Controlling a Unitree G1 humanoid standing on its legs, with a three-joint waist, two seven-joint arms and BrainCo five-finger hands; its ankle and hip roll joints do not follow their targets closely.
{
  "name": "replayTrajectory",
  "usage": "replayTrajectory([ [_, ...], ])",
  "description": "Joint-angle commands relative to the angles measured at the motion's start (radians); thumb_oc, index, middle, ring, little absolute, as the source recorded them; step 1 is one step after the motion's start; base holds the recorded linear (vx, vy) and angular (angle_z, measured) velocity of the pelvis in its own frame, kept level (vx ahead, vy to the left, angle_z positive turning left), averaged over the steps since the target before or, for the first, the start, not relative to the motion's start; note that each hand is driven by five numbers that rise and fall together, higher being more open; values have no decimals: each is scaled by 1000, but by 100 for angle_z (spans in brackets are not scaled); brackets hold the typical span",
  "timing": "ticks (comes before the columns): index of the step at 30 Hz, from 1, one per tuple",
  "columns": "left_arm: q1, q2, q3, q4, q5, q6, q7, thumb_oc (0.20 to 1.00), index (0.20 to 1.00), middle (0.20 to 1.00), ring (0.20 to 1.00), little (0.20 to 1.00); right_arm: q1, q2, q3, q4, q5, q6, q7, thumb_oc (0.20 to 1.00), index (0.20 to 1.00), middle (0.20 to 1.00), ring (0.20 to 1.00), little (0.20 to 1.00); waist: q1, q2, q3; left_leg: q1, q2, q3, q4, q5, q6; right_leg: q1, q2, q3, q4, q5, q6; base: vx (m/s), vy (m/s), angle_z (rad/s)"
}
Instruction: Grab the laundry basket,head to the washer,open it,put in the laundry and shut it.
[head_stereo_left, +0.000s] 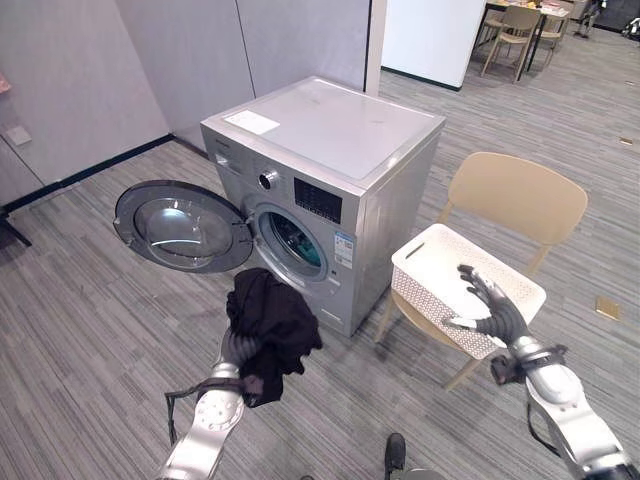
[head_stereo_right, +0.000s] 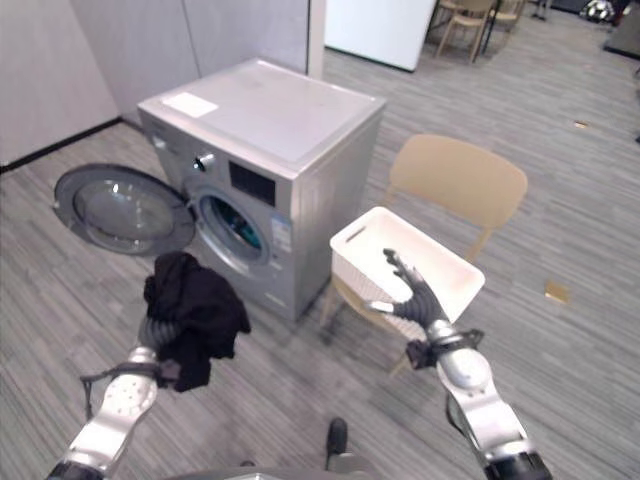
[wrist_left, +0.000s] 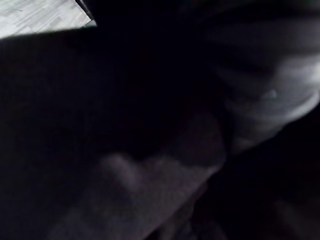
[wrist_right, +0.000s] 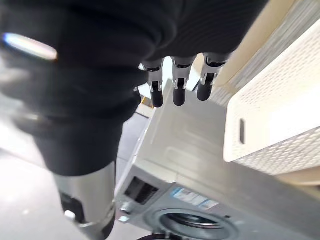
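A black garment (head_stereo_left: 268, 322) hangs bunched over my left hand (head_stereo_left: 236, 352), held up in front of the washer (head_stereo_left: 330, 130). The cloth covers the hand, and the left wrist view is dark with it. The silver washer's round door (head_stereo_left: 180, 225) is swung wide open to the left. Its drum opening (head_stereo_left: 292, 245) shows some dark and teal laundry inside. A white perforated laundry basket (head_stereo_left: 432, 262) sits empty on a beige chair (head_stereo_left: 520, 195) to the washer's right. My right hand (head_stereo_left: 490, 310) is open with fingers (wrist_right: 175, 87) spread, just above the basket's near rim.
The open door juts out low over the floor to the washer's left. Grey wall panels (head_stereo_left: 190, 60) stand behind the washer. Tables and chairs (head_stereo_left: 515, 30) are far off at the back right. A small tan object (head_stereo_left: 605, 307) lies on the floor right of the chair.
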Motion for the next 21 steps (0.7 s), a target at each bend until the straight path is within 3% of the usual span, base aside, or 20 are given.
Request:
replayTrajectory([
  [1, -27, -8, 63, 28, -65, -68, -36, 200, 200, 200, 200, 200, -10, 2, -48, 69, -105, -49, 4, 1000, 1000, 1000, 1000, 1000, 1, 21, -17, -48, -8, -63, -2, -40, -5, 155, 22, -39, 19, -233, 83, -3, -50, -1],
  [6, 96, -62, 165, 147, -126, -35, -83, 200, 200, 200, 200, 200, 53, 69, -102, 241, -132, -40, -10, 1000, 1000, 1000, 1000, 1000, 8, 28, 2, -52, -5, -75, -2, -30, -3, 155, 28, -45, 27, -246, 75, -15, -57, 3],
  [12, 132, -95, 201, 221, -169, -18, -99, 200, 200, 200, 200, 200, 38, 124, -109, 367, -88, -41, -29, 1000, 1000, 1000, 1000, 1000, 23, 36, 47, -82, -1, -101, 35, -21, -5, 143, 35, -49, 41, -258, 60, -73, -52, 10],
  [16, 72, -99, 184, 263, -182, -16, -78, 200, 200, 200, 200, 200, -16, 121, -102, 410, -73, -39, -74, 1000, 1000, 1000, 1000, 1000, 46, 31, 122, -221, -2, -103, 167, -19, -24, 107, 8, -118, 56, -258, 50, -179, -27, 44],
  [17, 53, -99, 174, 262, -182, -15, -72, 200, 200, 200, 200, 200, -24, 121, -101, 418, -70, -35, -85, 1000, 1000, 1000, 1000, 1000, 45, 31, 125, -246, 7, -71, 186, -18, -26, 100, 0, -147, 57, -259, 51, -104, 25, 108],
  [19, 14, -83, 146, 251, -165, -20, -56, 200, 200, 200, 200, 200, -36, 120, -90, 432, -71, -25, -109, 1000, 1000, 1000, 1000, 1000, 29, 28, 117, -248, 54, 86, 208, -53, -25, 103, -23, -217, 58, -272, 63, 24, 43, 108],
  [21, 2, -72, 134, 235, -158, -20, -54, 200, 200, 200, 200, 200, -36, 119, -86, 432, -70, -20, -112, 1000, 1000, 1000, 1000, 1000, 16, 27, 117, -247, 85, 173, 224, -63, -23, 99, -37, -260, 70, -272, 63, 40, 81, 126],
])
